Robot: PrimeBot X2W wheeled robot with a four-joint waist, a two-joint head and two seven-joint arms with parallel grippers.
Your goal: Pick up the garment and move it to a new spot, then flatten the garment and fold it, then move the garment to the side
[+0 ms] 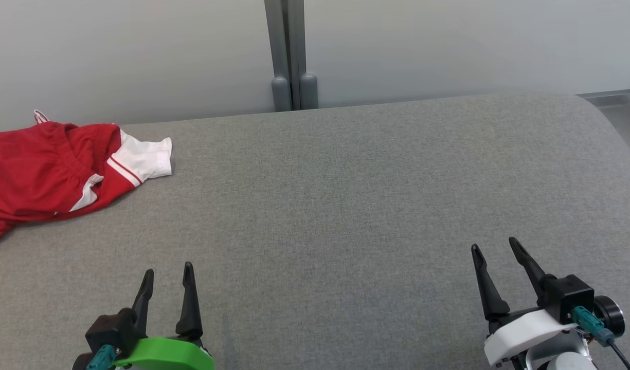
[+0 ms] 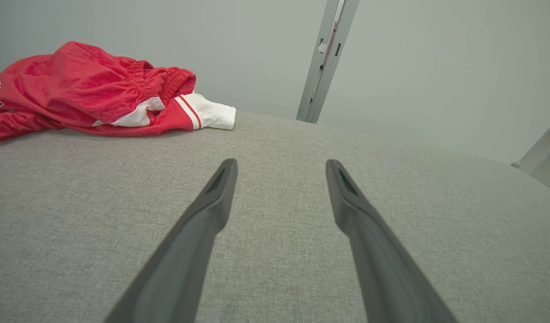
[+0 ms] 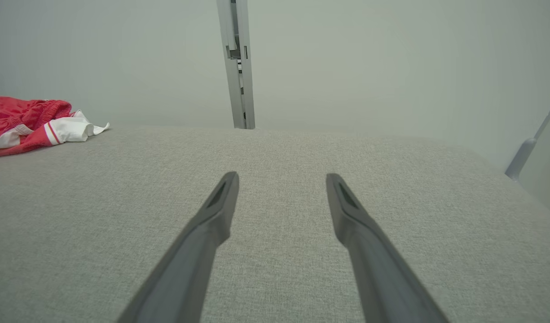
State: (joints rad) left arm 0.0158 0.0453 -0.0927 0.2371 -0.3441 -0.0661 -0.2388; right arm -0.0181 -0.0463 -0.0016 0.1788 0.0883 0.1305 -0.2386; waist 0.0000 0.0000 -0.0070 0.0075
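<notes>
Crumpled red-and-white fabric garment [image 1: 47, 164] lies bunched at far left of grey woven-fabric surface [image 1: 345, 205], by pale back wall [image 1: 114, 51], white cuff twd centre. Left gripper [image 1: 168, 268], green mount, sits near front edge, well apart from garment: fingers wide, empty. Right gripper [image 1: 493, 243], white mount, lower right: also wide, empty. Grey metal post [image 1: 289, 51] stands mid-wall.

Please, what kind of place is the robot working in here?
Probably a test booth or lab, not a home: a broad grey fabric-covered surface, plain pale wall panels joined by a grey metal post, and one crumpled red and white garment.
</notes>
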